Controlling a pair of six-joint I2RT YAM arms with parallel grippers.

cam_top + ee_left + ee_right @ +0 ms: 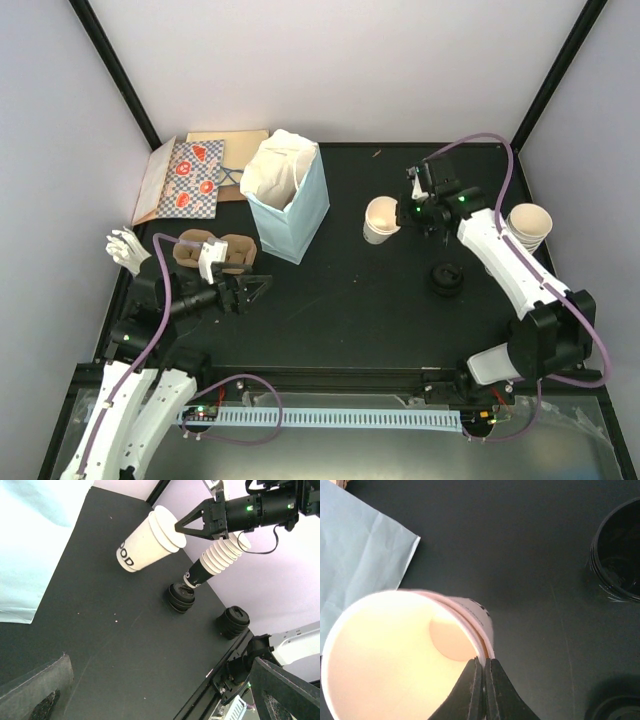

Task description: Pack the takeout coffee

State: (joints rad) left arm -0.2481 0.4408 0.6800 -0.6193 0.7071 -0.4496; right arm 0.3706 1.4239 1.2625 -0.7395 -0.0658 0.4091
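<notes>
The right jaws are closed tight on the rim of a cream-white paper cup (381, 220), one finger inside and one outside. The cup sits right of the counter's (340, 300) middle, toward the far edge. It is open, with no lid on it, and it leans over. The left wrist view shows a doubled rim, as of two nested cups; whether its base touches the counter I cannot tell. The light blue paper bag (300, 215) stands open well to its left, nearer the far edge. A stack of black lids (446, 277) lies between the cup and the near edge, and a stack of spare cups (528, 227) leans at the right edge. The left jaws stand wide open and empty just beside the brown cardboard carrier (232, 250) near the left edge.
</notes>
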